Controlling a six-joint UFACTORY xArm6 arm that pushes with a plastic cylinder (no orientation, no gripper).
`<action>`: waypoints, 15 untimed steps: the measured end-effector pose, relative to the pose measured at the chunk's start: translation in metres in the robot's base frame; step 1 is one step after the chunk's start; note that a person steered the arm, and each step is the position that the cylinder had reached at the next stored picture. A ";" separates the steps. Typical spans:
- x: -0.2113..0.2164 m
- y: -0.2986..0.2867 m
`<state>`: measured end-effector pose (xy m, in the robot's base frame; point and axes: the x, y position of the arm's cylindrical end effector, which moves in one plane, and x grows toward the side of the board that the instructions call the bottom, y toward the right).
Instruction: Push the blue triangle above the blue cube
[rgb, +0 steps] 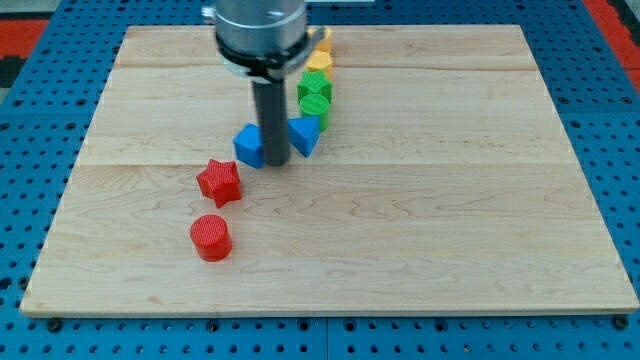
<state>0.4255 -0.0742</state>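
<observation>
Camera view: my tip is set between the blue cube, at its nine o'clock, and the blue triangle, at its two o'clock. No jaws are fitted. The triangle must next be pushed toward eleven o'clock, it is judged.

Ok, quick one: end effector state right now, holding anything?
No gripper here: my tip is a bare rod, holding nothing.
It sits between the blue cube and the blue triangle; contact cannot be told.
</observation>
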 end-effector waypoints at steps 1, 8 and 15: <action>-0.026 -0.034; 0.035 0.065; -0.035 -0.032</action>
<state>0.3905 -0.1064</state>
